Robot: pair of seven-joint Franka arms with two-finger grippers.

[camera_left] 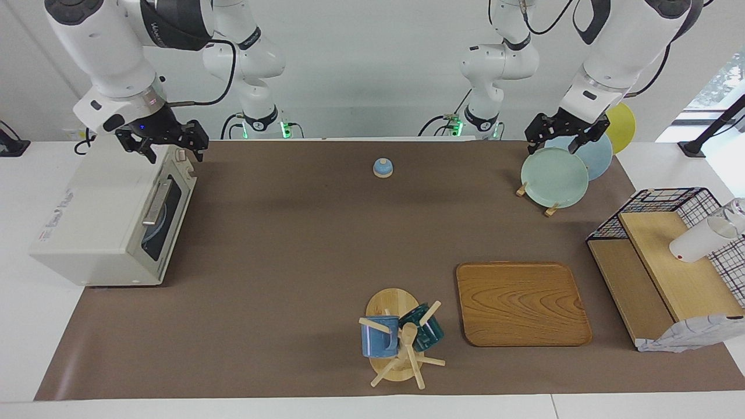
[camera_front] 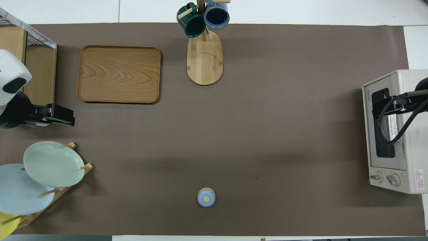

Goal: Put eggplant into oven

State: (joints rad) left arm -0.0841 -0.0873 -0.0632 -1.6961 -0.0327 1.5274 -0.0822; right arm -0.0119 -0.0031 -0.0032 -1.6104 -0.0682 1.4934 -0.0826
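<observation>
at the right arm's end of the table stands the oven (camera_left: 113, 224), cream-white, door shut, its bar handle and dark glass facing the middle of the brown mat (camera_left: 302, 244). the eggplant cannot be seen anywhere in either view, and whether it lies inside the oven cannot be told through the glass. the right gripper (camera_left: 169, 145) hangs over the oven's top edge at the end nearest the robots, jaws spread wide and holding nothing. the left gripper (camera_left: 560, 135) hangs, well apart from the oven, over the plate rack (camera_left: 550, 208) at the left arm's end of the table, jaws also wide and holding nothing; a pale green plate (camera_left: 554, 176) stands in that rack with a pale blue plate (camera_left: 599, 156) and a yellow plate (camera_left: 621, 125) next to it. a small blue bell (camera_left: 382, 167) sits near the robots between the oven and the rack. farther from the robots than the oven are a mug tree (camera_left: 401, 340) carrying a blue mug (camera_left: 378, 337) and a dark green mug (camera_left: 425, 329), and a wooden tray (camera_left: 521, 302) just beside it. a wire basket (camera_left: 669, 256) with wooden shelves stands well apart from the oven, with a white cup (camera_left: 695, 241) lying on it.
</observation>
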